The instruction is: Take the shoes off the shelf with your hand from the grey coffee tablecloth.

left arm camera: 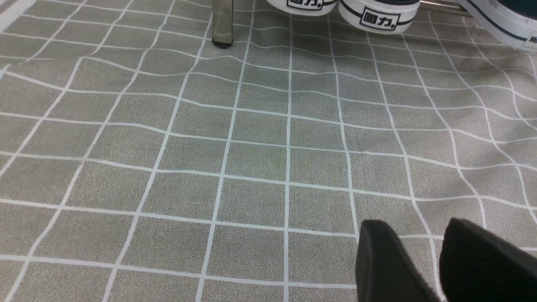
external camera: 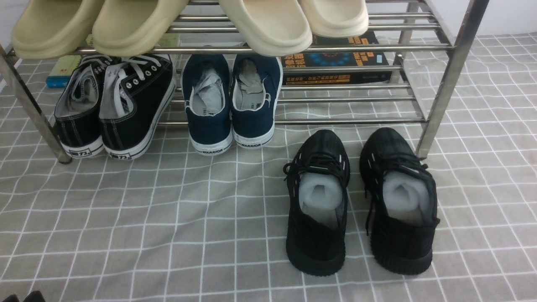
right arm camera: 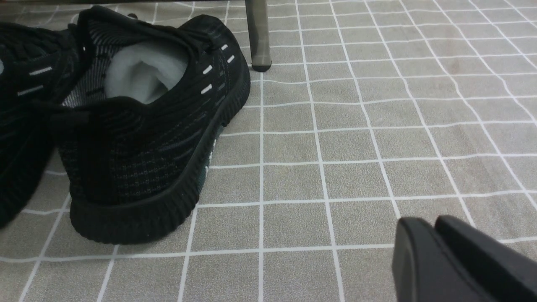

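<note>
Black shoes (external camera: 361,201) on grey tablecloth (external camera: 147,218), lower right of front frame. Left gripper (left arm camera: 440,260) narrowly open; right gripper (right arm camera: 436,247) apparently closed, empty.

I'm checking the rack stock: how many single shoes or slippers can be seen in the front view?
10. Four beige slippers on the shelf's top rails, two black canvas sneakers and two navy sneakers below, two black knit shoes on the tablecloth. More could sit out of frame.

Left tool (left arm camera: 423,256) slightly parted; right tool (right arm camera: 436,247) fingers pressed together.
</note>
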Robot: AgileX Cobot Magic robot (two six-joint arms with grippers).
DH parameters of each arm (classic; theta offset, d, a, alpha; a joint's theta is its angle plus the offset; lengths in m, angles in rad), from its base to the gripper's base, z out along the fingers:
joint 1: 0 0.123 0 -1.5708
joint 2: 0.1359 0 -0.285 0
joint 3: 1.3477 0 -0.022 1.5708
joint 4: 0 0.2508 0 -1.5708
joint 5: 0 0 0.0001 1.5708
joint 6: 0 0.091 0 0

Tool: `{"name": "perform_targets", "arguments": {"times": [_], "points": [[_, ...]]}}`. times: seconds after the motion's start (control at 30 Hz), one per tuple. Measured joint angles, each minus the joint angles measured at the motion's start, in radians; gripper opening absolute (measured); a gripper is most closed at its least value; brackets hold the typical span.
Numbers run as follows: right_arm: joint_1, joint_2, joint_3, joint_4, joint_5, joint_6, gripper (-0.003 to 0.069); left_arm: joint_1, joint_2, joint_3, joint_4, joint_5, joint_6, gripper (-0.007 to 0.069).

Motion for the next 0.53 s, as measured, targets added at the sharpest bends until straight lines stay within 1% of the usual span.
{"name": "perform_targets", "arguments": {"times": [0.53], "points": [[0.000, 0.000, 0.000, 0.000, 0.000, 0.000, 0.0095, 0.000, 0.000, 0.000, 0.004, 0.000, 0.000, 0.0240]]}}
